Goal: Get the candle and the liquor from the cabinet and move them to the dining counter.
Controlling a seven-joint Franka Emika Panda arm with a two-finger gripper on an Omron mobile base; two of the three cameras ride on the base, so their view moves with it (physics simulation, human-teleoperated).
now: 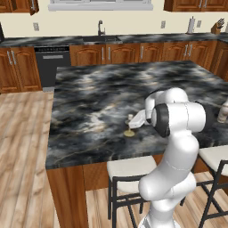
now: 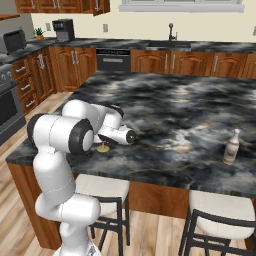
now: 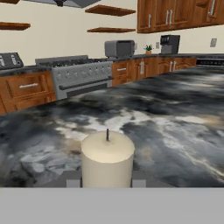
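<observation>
Gripper (image 3: 107, 181) is closing narrowly around the candle (image 3: 107, 158), whose foot is resting on the dining counter (image 2: 175, 100) near its 7 o'clock edge, so you're placing it and next need to release.

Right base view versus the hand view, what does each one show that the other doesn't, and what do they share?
The right base view alone shows the liquor bottle standing on the dining counter, the cream stools below its edge, the sink tap on the far worktop, and the candle's round foot. The hand view alone shows the candle close up, its wick upright between the claw fingertips, plus the wall shelves. Both show the marbled counter top, the toaster and the coffee machine.
</observation>
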